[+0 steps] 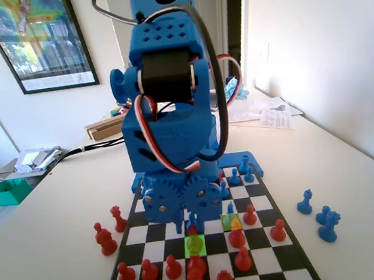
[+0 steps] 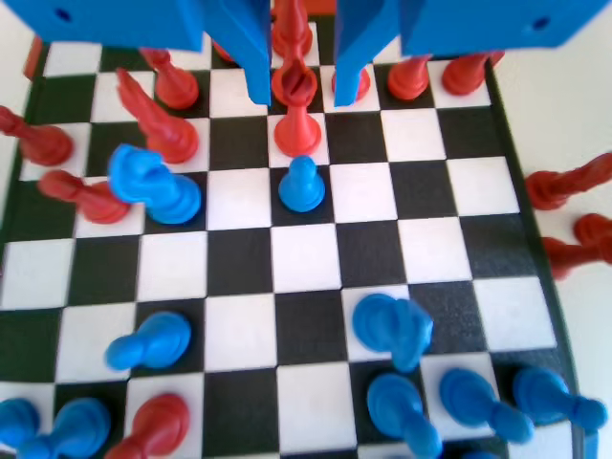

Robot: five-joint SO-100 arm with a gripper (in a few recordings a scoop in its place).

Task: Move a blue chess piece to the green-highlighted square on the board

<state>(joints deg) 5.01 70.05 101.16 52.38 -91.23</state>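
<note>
Jaws of the tool (image 2: 299, 81) hang from the top edge of the wrist view, spread apart with nothing between them but a clear gap through which we see red pieces farther up the board (image 2: 411, 244). We read the tool as open and empty.

Straight below the gap, toward 6 o'clock, a red pawn (image 2: 296, 129) stands on a white square, and just beyond it at 6 o'clock again stands the blue chess piece (image 2: 302, 184), upright on a white square near the middle of the picture, close beneath the red pawn but apart from both jaws. At about 9 o'clock from that pawn a larger blue piece (image 2: 153, 184) leans on a dark square, with red pieces crowding the left edge beside it. Toward 5 o'clock, low in the wrist view, we see a cluster of blue pieces (image 2: 459, 392) near the bottom right corner.

In the fixed view the blue arm (image 1: 172, 128) bends low over the board, and we make out the blue chess piece (image 1: 194, 222) under it. The green-highlighted square (image 1: 195, 245) lies just at 6 o'clock of that pawn, with a red piece standing on it. Off the board at 3 o'clock, three blue pieces (image 1: 322, 215) stand on the worktop (image 1: 353, 160).
</note>
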